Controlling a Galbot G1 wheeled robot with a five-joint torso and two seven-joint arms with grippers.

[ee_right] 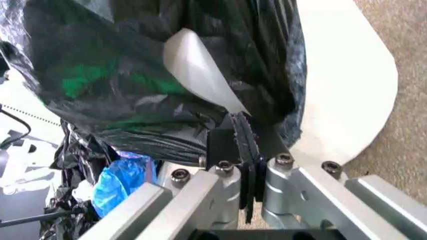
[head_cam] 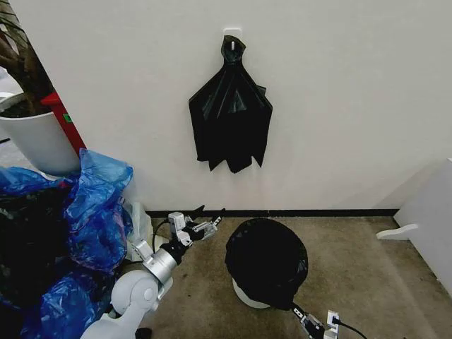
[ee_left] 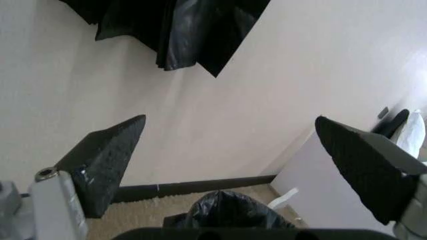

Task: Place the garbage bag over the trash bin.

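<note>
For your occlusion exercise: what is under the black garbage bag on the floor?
Under the garbage bag a strip of the cream trash bin shows near its base. The bin's rim and inside are covered. The right gripper pinches the bag's edge.

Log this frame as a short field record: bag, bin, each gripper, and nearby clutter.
garbage bag: black garbage bag draped over the bin's top and upper sides
trash bin: cream trash bin, bare near its base
right gripper: right gripper at the bin's near side, fingers shut on the bag's edge
left gripper: left gripper beside the bin, fingers open, holding nothing
wall: bunch of black bags hanging from a hook
clutter: blue plastic bags on the robot's left
</note>
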